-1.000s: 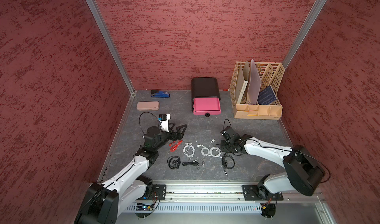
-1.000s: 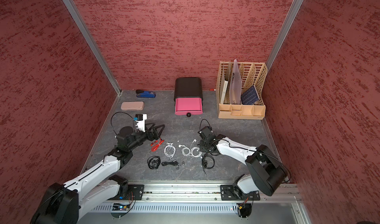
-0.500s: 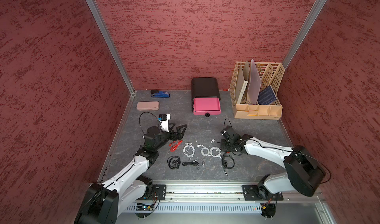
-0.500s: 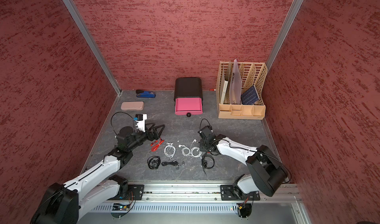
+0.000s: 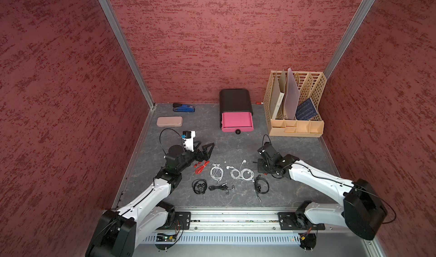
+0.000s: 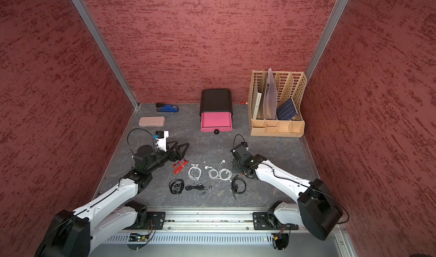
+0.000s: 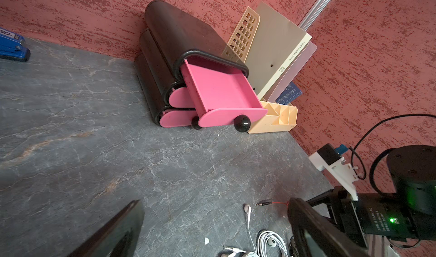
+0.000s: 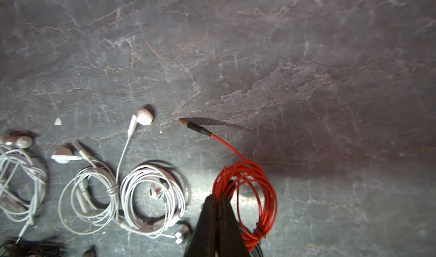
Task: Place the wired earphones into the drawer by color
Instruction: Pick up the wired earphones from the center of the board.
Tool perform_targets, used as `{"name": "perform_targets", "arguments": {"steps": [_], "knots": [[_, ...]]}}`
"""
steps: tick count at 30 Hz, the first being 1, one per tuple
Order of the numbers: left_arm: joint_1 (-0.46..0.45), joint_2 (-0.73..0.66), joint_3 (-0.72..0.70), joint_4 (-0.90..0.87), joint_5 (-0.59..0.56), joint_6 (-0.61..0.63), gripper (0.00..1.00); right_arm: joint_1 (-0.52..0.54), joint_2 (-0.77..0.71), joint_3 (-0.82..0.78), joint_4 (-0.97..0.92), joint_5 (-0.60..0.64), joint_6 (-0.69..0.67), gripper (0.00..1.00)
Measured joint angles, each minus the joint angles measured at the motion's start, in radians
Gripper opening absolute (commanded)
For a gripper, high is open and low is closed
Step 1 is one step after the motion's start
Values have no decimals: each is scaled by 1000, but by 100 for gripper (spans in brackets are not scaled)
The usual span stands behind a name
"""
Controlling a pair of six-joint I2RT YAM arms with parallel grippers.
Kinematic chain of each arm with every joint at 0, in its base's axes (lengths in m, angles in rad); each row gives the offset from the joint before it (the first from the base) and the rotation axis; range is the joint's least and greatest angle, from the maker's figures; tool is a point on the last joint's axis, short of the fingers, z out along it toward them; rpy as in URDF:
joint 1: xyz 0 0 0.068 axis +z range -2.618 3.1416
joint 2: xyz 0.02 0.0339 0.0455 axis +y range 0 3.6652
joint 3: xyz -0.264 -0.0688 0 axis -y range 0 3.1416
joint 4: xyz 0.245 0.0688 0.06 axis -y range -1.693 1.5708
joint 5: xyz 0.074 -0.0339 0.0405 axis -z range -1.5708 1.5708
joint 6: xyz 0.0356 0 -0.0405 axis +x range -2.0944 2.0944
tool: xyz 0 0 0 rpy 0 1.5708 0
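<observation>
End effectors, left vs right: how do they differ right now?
Left end effector stands wide open and empty; right end effector is shut, tips pinching the edge of a red earphone coil. Left aims across the table toward the open pink drawer; right points down at the table beside a white earphone coil. Shared: both black, two-fingered.

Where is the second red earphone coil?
Right wrist view: the red earphone coil lies on the robot's right, beside the white earphones, pinched by the right gripper.
</observation>
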Motion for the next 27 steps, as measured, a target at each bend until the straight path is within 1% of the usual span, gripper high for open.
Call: {"name": "perform_targets", "arguments": {"steps": [6,13,22,27], "knots": [[0,0,0,0,0,0,100,0,-81,46,-35,23,-34,4],[0,0,0,0,-6,1,100,0,-127,132,-29,24,-104,5],[0,-6,-2,-1,-23,2,100,0,-127,230,36,21,-205,4],[0,-6,-3,-1,-26,2,100,0,-67,320,79,17,-256,4]]}}
